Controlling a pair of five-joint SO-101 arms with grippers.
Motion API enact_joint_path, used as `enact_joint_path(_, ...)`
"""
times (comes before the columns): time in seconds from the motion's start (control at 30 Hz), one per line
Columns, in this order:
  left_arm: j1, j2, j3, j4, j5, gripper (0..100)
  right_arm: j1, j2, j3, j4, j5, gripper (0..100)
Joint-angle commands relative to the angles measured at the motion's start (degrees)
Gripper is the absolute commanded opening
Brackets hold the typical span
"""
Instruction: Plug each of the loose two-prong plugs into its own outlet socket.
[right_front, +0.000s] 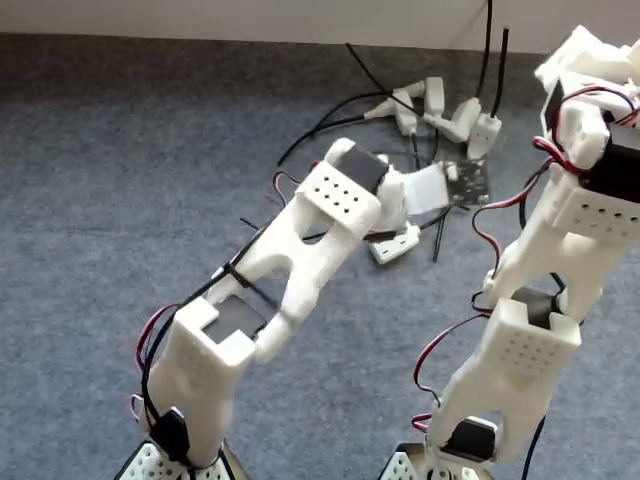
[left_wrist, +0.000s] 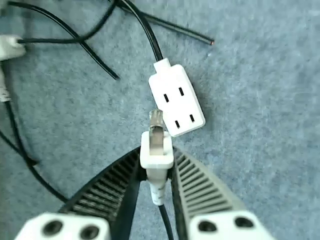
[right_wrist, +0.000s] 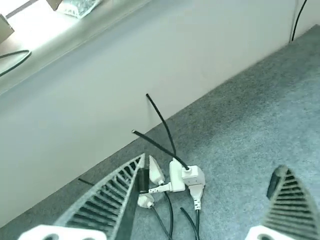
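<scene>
My left gripper (left_wrist: 156, 162) is clamped on a white two-prong plug (left_wrist: 156, 150), its cord trailing back between the jaws. The prongs point at the outlet block (left_wrist: 177, 102) and their tips sit just at its near edge. I cannot tell how high above the block they are. The right gripper (right_wrist: 211, 167) is spread wide with nothing in it, held high and well apart from the block.

The main risk, as I judge it, is alignment: the prongs look turned relative to the slot pairs, so pushing in now could catch the block's face. The block lies loose on the carpet (left_wrist: 260, 150), so a skewed push would likely slide or tip it. The plug could also twist in the jaws, and the black cables (left_wrist: 145, 30) beyond the block may drag on it.

The left wrist view gives me the slots and prongs. In the high view the left arm (right_front: 300, 240) lies over part of the outlet block (right_front: 395, 243), but the slots still show. That view does show the cluster of plugs and sockets (right_front: 440, 110) well beyond the block. The right wrist view shows this cluster (right_wrist: 172, 182) near the foot of the wall (right_wrist: 150, 60).
</scene>
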Motion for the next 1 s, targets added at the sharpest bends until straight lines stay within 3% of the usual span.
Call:
enact_joint_path(0.0, 0.48, -5.76, -7.87, 2.99, 5.19, 4, 3.74, -5.05, -6.64, -1.36, 0.62, 36.2)
enact_joint_path(0.17, -2.68, -5.93, -9.89, 2.90, 15.12, 4, 8.22, -8.66, -6.64, -1.01, 0.44, 36.2)
enact_joint_path(0.33, -4.00, -10.59, -15.08, 3.96, 24.44, 2, 8.31, -6.99, -6.55, -1.54, 0.35, 36.2)
enact_joint_path(0.63, 0.84, -36.09, -17.01, 11.34, 30.86, 2, 6.73, -1.27, -6.55, -3.74, 0.35, 36.1)
enact_joint_path(0.83, 7.60, -52.35, -3.12, 9.76, 32.00, 1, 2.77, 2.24, -6.55, -4.00, 0.35, 36.1)
enact_joint_path(0.97, 10.24, -66.95, 15.52, -0.44, 32.00, 1, 1.10, 2.51, -6.55, -3.74, 0.44, 36.1)
